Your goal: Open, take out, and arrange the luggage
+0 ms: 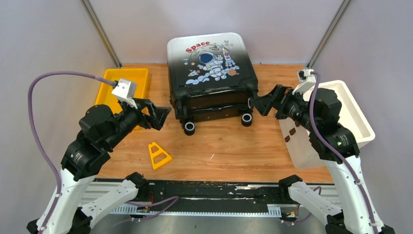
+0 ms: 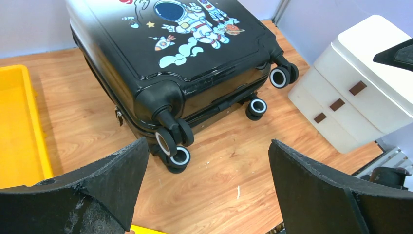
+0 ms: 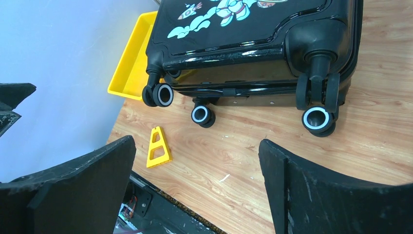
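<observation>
Left gripper (image 1: 157,116): fingers spread wide, nothing between them, hanging above the table (image 1: 229,151) just short of the near left corner of the luggage (image 1: 210,63). Right gripper (image 1: 260,104): also spread wide and empty, nosing at the near right corner, close to it; I can't tell whether it touches. The luggage lies flat mid-table, closed, astronaut print up, wheel end toward me, far end near the back wall. Its wheels (image 1: 189,128) stick out at the near end. The shell looks hard and glossy, so I judge it stiff and slick under my pads. It is far too broad to pinch across, and probably light enough to skid if I push from one side only. Best holds, I think: the seam where the two halves meet along the near end, or the small metal tab (image 2: 118,115) at the left side seam, likely the zip pull, though it is too small to be sure. One hand should brace the lower half while the other works the lid. Around it: the yellow tray (image 1: 109,87) is just left of the luggage, behind my left wrist. The white bin (image 1: 358,117) crowds my right arm at the table's right edge. A yellow triangular piece (image 1: 159,156) lies loose on the wood, nearer me, below my left hand, apart from the wheels.
</observation>
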### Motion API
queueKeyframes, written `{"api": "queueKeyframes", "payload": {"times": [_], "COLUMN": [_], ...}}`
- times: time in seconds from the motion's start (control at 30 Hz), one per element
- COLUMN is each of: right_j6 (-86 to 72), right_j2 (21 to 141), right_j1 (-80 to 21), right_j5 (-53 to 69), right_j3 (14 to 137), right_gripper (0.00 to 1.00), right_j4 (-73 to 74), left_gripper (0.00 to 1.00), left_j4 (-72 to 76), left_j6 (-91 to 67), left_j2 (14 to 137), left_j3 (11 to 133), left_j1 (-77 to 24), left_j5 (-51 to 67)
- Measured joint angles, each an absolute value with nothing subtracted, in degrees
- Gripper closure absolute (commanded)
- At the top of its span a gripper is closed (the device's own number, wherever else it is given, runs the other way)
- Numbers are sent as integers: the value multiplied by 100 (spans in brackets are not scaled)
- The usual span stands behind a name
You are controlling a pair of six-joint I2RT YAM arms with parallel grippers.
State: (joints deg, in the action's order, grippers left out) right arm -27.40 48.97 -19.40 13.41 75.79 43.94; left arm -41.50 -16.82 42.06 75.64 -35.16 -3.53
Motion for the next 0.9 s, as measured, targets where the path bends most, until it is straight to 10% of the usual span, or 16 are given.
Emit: {"api": "queueKeyframes", "payload": {"times": [0.9], "right_j6": [-2823], "right_j2": [6648], "right_j1": [-2344], "right_j5": [624], "right_j3": [6781], "right_gripper": [25], "right_j4": [3474], "left_gripper": [0], "left_j4": [-3835], "left_j6": [-965], "left_j2": [3710], "left_j3": [5505], "left_j1": [-3516], "left_j5": [-893]}}
